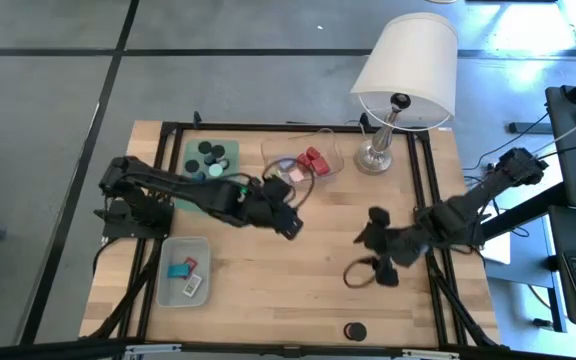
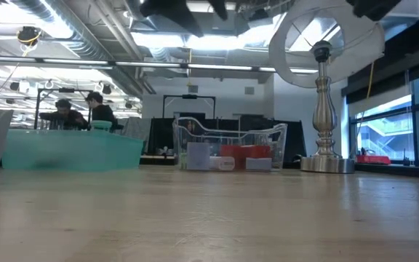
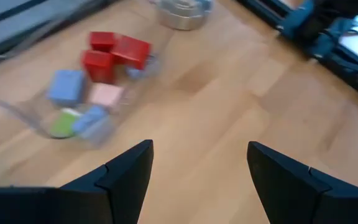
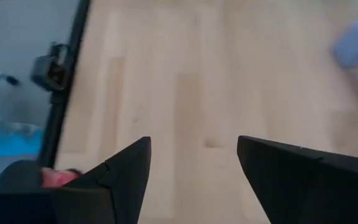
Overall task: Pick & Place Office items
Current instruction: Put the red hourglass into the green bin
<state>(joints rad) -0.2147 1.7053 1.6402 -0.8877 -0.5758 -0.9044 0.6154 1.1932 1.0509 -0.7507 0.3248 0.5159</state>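
The office items sit sorted by kind, which reads as a sorting job partly done. Red, lilac, pink and green blocks (image 3: 98,81) lie heaped in the clear tray (image 1: 330,140) at about twelve o'clock on the table (image 1: 268,290); black round caps (image 1: 211,155) rest on the green mat (image 1: 190,150) at eleven o'clock; a teal block (image 1: 179,269) and flat labelled pieces (image 1: 194,288) lie in the grey tray (image 1: 166,295) at eight o'clock. One black cap (image 1: 354,331) lies alone on bare wood at six o'clock, probably next to be collected.

The left gripper (image 1: 286,222) hangs near the table's centre, just short of the clear tray, its fingers spread wide with nothing between them, likely lining up on the blocks. The right gripper (image 1: 380,262) hovers at four o'clock above bare wood, fingers parted and empty, near the stray cap. The white-shaded lamp (image 1: 405,55) stands at one o'clock, clear of both arms.
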